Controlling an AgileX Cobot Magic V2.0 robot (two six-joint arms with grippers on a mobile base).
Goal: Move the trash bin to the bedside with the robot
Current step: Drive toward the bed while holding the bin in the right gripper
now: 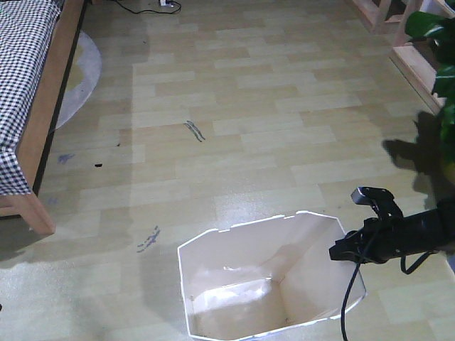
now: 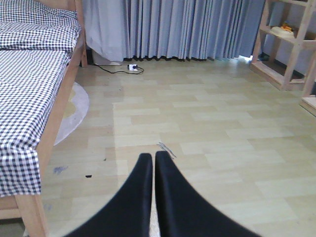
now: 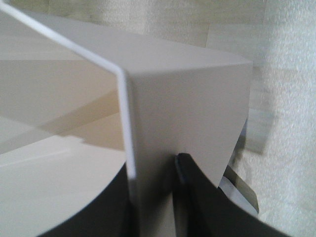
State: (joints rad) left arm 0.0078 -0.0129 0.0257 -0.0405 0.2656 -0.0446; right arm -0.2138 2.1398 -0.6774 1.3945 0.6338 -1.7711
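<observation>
Since the right gripper (image 1: 340, 250) is pinched onto the right-hand wall of the trash bin (image 1: 263, 277), with one finger inside and one outside just below the rim, the grab part looks sorted. The right wrist view shows it best: the thin white wall (image 3: 187, 98) runs straight down between the two dark fingers (image 3: 197, 197), with no visible gap. The left gripper (image 2: 154, 163) is closed with its fingers together, holding nothing, and points out over the floor (image 1: 249, 128).

The bin sits at the bottom of the front view, right in front of the robot, with its mouth open to the camera. I can't tell if it's lifted off the floor or resting on it. The bed (image 1: 43, 114) with the checkered quilt (image 1: 18, 64) is well apart from it, over on the far left.

So I'd say the carry is what's left. My tips: go slow, because a one-sided pinch on flimsy plastic will probably let the bin flex or swing. Carry it low and level, swing left across the open floor, and watch the black cable (image 1: 348, 298) hanging beside the wall so it doesn't snag. Aim for the spot just beside the wooden side rail, and let go only once the bin is sitting flat.
</observation>
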